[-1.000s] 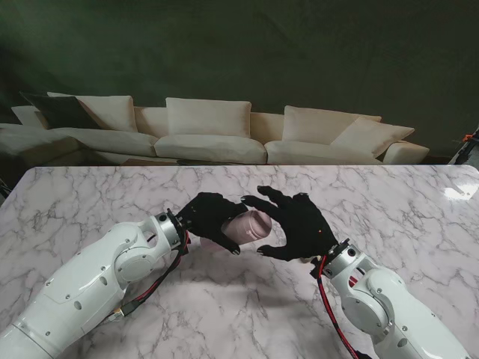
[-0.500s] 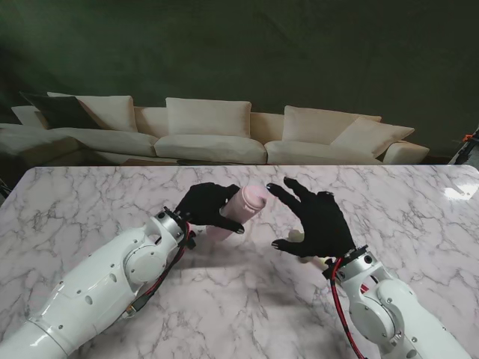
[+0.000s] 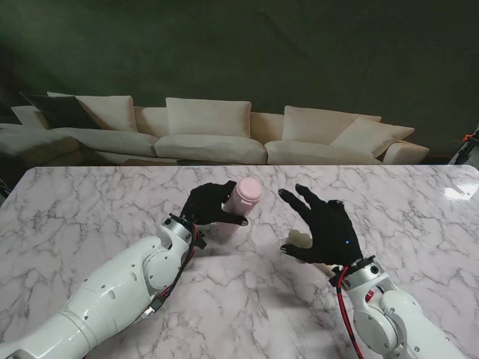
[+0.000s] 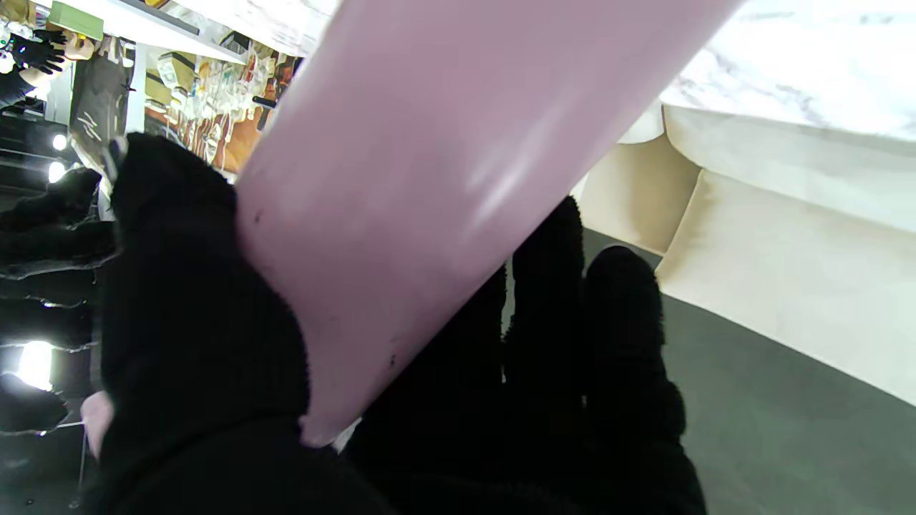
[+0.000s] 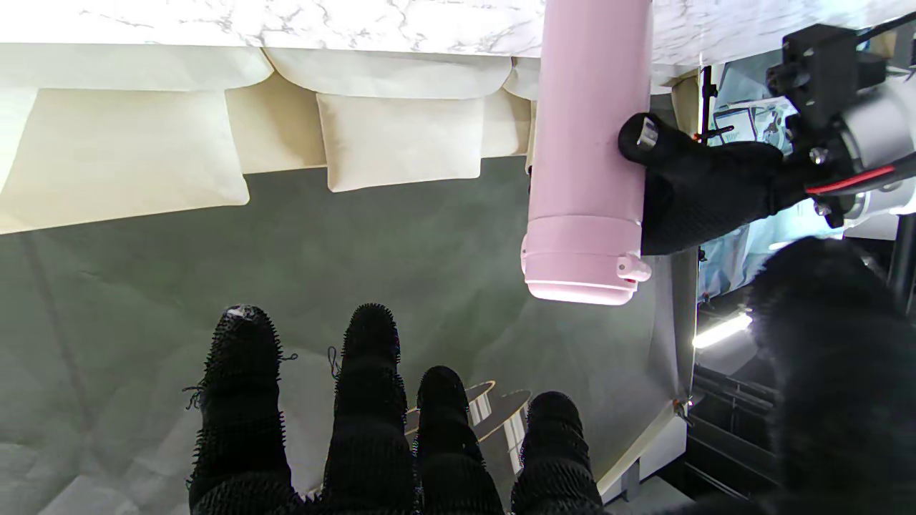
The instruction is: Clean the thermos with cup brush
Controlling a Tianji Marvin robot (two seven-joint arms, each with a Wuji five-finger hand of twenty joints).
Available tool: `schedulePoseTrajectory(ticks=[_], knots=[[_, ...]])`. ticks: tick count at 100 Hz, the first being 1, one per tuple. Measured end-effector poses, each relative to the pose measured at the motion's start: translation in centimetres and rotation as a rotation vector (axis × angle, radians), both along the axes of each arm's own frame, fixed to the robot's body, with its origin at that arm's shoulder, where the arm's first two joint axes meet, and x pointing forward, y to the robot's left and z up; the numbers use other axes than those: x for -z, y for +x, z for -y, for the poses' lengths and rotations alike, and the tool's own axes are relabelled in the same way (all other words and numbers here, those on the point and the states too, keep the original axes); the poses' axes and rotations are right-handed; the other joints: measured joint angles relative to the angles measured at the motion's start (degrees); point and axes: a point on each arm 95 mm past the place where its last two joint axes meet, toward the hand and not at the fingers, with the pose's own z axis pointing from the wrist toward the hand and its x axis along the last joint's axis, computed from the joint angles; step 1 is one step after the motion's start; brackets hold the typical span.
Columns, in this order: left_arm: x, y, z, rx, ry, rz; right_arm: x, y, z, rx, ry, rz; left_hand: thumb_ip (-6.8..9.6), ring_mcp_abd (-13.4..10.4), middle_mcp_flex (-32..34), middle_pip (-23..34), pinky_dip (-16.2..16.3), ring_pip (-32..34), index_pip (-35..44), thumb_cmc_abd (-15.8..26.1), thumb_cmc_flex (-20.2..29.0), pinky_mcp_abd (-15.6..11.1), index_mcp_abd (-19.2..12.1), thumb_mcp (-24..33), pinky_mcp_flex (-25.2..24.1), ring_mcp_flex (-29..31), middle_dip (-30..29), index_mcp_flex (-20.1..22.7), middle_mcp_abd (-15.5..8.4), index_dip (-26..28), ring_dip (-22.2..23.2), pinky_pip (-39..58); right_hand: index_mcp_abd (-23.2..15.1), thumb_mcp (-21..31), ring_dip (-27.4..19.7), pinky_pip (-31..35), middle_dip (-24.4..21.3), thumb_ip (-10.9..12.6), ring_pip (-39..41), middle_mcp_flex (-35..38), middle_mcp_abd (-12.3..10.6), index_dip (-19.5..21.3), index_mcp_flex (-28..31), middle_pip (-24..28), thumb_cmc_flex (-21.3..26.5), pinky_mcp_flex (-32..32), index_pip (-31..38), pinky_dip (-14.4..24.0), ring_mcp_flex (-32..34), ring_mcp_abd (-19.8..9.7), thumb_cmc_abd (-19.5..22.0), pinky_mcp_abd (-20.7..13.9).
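Smooth satin-pink thermos [image 3: 242,197], fuzzy black knit left hand [image 3: 210,205], veined marble table [image 3: 90,202]

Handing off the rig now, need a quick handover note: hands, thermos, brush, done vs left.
Left hand: shut on the pink thermos, held tilted above the marble table, lid on.
Right hand: open, fingers spread, beside the thermos and not touching it; a pale item partly hidden under its palm.
Cup brush: not identifiable in any view.
Done: thermos gripped.
Left: open the lid, get the brush, scrub.

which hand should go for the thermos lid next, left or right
Right. The left hand is already wrapped around the pink thermos, holding it tilted, so it is busy. The right hand is open, holds nothing, and sits just beside the lid.
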Motion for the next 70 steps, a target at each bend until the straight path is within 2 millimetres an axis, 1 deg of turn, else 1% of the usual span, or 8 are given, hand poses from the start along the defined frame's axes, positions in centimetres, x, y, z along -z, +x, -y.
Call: schedulePoseTrajectory(ticks=[6,8,25,33,45,70], knots=[[0.6,0.0,0.1,-0.002,0.005,-0.011,0.2,-0.1,0.1,0.003,-0.002,-0.001,0.0,0.0,0.0,0.0,0.0,0.0,0.0,0.0,0.0,0.0,0.0,0.0,0.0,0.0,-0.7,0.0,-0.2,-0.1,0.0,0.0,0.0,0.0,0.0,0.0,0.0,0.0,0.0,0.0,0.0,-0.1,0.0,0.0,0.0,0.0,0.0,0.0,0.0,0.0,0.0,0.0],[0.8,0.1,0.1,-0.003,0.004,-0.015,0.3,-0.1,0.1,0.004,-0.002,-0.003,0.0,0.0,0.0,0.0,0.0,0.0,0.0,0.0,0.0,0.0,0.0,0.0,0.0,0.0,-0.8,0.0,-0.2,-0.1,-0.1,0.0,0.0,-0.2,0.0,0.0,0.0,0.0,0.0,0.0,0.0,-0.5,0.0,0.0,0.0,0.0,0.0,0.0,0.0,0.0,0.7,0.0],[2.1,0.1,0.1,-0.026,-0.021,-0.053,0.7,0.0,0.4,0.014,-0.004,-0.014,0.0,0.0,0.0,0.0,0.0,0.0,-0.1,0.0,0.0,0.0,0.0,0.0,0.0,0.0,-2.0,0.0,-0.3,-0.3,-0.6,0.0,0.0,-0.1,0.0,0.0,0.0,0.0,0.0,0.0,0.0,-0.6,0.0,0.0,0.0,-0.1,0.0,-0.5,0.0,0.0,0.8,-0.1],[2.4,0.1,0.1,-0.029,-0.024,-0.062,0.9,0.0,0.5,0.018,-0.007,-0.018,0.0,0.0,0.0,0.0,0.0,0.0,-0.1,0.0,0.1,0.0,0.0,0.0,-0.2,0.0,-2.3,0.0,-0.4,-0.5,-0.6,0.0,0.0,-0.1,0.0,0.0,0.0,-0.2,0.0,0.0,0.0,-0.7,0.0,0.0,-0.7,-0.3,0.0,-0.5,0.0,0.0,2.0,-0.1],[2.9,0.2,0.1,-0.038,-0.033,-0.079,1.1,0.0,0.7,0.024,-0.009,-0.024,0.0,0.0,-0.6,0.0,-0.1,-0.4,-0.5,0.0,0.9,0.0,0.0,-0.7,-1.1,-0.7,-3.2,0.0,-0.5,-0.7,-0.7,0.0,0.0,-0.1,0.0,0.0,0.0,-0.2,0.0,0.0,0.0,-0.7,0.0,0.0,-0.7,-0.5,0.0,-0.5,0.0,0.0,2.0,-0.1],[3.8,0.3,-0.2,-0.05,-0.046,-0.101,1.4,0.1,0.8,0.033,-0.008,-0.032,0.0,0.0,-0.7,0.0,-0.1,-0.4,-0.8,0.0,0.9,0.0,0.0,-0.7,-1.6,-1.2,-4.1,0.0,-0.5,-0.8,-0.7,0.0,0.0,-0.1,0.0,0.0,0.0,-0.3,0.0,0.0,0.0,-0.7,0.0,0.0,-0.7,-0.6,0.0,-0.5,0.0,0.0,2.5,-0.5]])
